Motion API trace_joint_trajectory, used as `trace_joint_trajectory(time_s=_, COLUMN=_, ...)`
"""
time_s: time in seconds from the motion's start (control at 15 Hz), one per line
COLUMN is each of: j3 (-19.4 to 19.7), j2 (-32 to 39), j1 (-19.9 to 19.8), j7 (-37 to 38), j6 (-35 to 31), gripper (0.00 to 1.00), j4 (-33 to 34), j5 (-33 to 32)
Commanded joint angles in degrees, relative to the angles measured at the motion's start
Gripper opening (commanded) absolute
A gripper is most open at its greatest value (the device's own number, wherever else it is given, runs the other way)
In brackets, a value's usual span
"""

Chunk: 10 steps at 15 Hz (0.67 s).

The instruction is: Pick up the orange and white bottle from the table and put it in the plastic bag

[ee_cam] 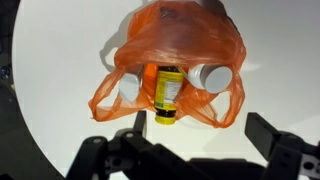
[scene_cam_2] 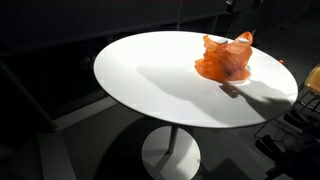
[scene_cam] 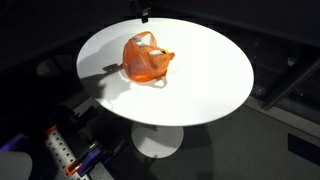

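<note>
- Judging from the wrist view, the main step looks done: the dark brown bottle [ee_cam: 168,95], which has a yellow label, lies within the outline of the orange plastic bag [ee_cam: 175,40], about in the middle of it.
- I cannot tell for sure whether the film covers the whole bottle or whether its near end sticks out of the opening.
- One white round shape [ee_cam: 212,75] shows in the bag just right of the bottle, and another is just left of it. They may be other containers, but they are too blurred to name.
- The gripper [ee_cam: 197,132] hangs above the near side of the bag with its jaws spread wide and nothing between them, so it holds nothing.
- What is left, in my judgement, is only to lift the arm away, or perhaps to push the bottle deeper if it is not fully inside.
- In an exterior view the bag is a crumpled heap near the middle of the worktop [scene_cam: 210,60], with its handles standing up. The bottle is too small to make out there.
- The worktop is round, white and smooth, so the thin bag could slide on it easily. It stands on a white pedestal [scene_cam_2: 170,155].
- The room around is dark, with a dark floor [scene_cam_2: 60,150].
</note>
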<state>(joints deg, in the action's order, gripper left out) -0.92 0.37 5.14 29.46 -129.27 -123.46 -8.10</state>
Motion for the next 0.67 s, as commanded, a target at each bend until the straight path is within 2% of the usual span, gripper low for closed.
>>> trace_joint_trajectory(time_s=0.0, j3=-0.6, j2=-5.8, j1=-1.2, j7=-6.0, j6=2.2, gripper=1.0, j4=-2.5, j5=3.4)
trace_joint_trajectory(time_s=0.33, j3=-0.4, j2=-8.6, j1=-1.8, j7=-12.1, j6=5.0, gripper=1.0, j4=-2.3, j5=6.6)
trace_joint_trajectory(time_s=0.4, j3=-1.1, j2=-7.0, j1=-1.9, j7=-9.1, j6=3.8, gripper=1.0, j4=-1.4, j5=5.0)
trace_joint_trajectory(time_s=0.6, j3=-1.1, j2=-7.5, j1=-2.1, j7=-10.2, j6=4.3, gripper=1.0, j4=-1.6, j5=5.4)
